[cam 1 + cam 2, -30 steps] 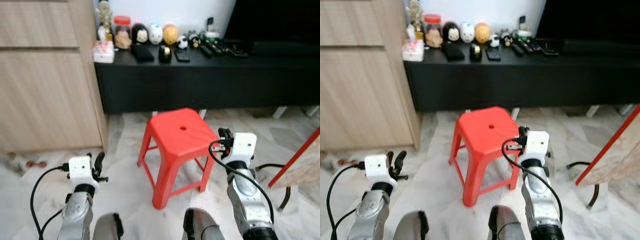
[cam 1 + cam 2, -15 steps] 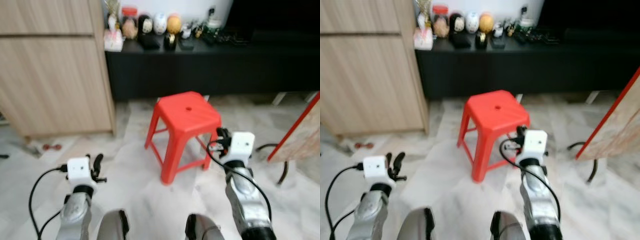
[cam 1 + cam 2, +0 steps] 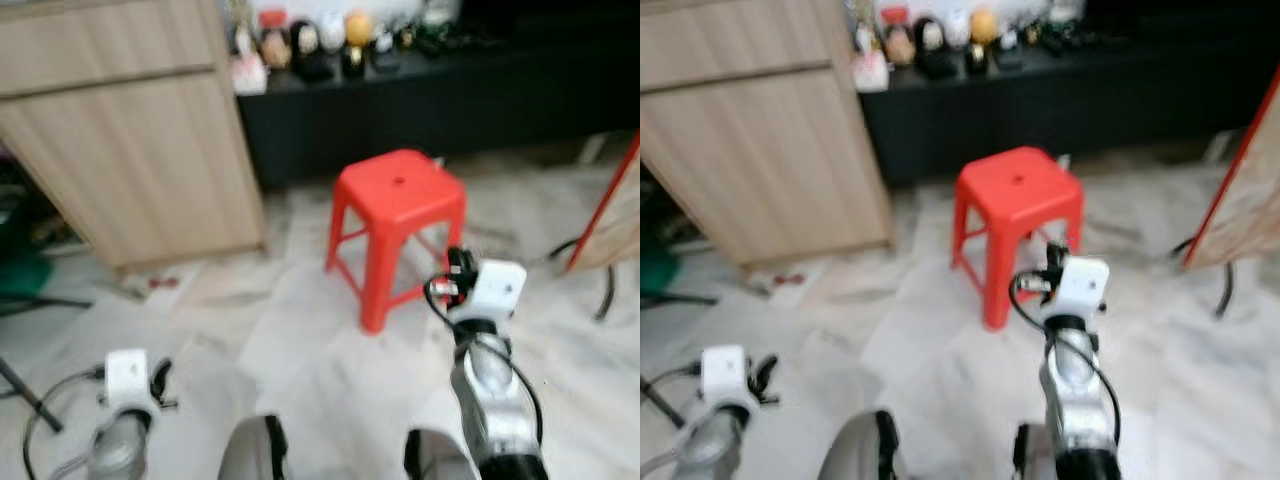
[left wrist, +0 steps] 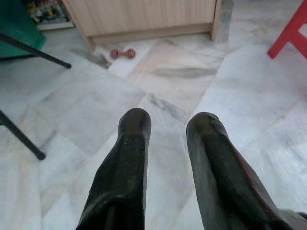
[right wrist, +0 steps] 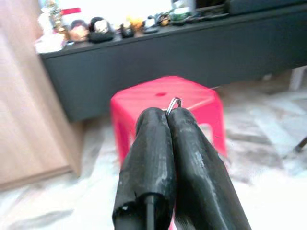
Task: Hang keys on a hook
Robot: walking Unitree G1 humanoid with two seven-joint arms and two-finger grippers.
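Right wrist view: right gripper [image 5: 168,112] at frame centre, black fingers [image 5: 149,153] pressed together on a thin metal key ring [image 5: 173,102] that pokes out between the tips; keys themselves hidden. Beyond the tips, red stool [image 5: 165,98] mid-frame, black TV console [image 5: 182,62] across the upper part with small figurines [image 5: 88,29] along its top, wooden cabinet [image 5: 29,110] down the left edge.

Left wrist view: left gripper [image 4: 165,125] low in the frame, two fingers [image 4: 129,158] apart with pale marble floor [image 4: 96,105] showing in the gap, nothing held. Small red dumbbell-shaped object [image 4: 122,53] on the floor near the cabinet base at upper centre; dark thin legs [image 4: 21,139] at the left edge, something green at the upper left corner.

Left eye view, blurred: right arm [image 3: 490,380] raised at lower right, just short of the stool at centre; left arm [image 3: 125,400] low at lower left. Cabinet at upper left, console along the top. Slanted red bar [image 3: 605,200] at the right edge.
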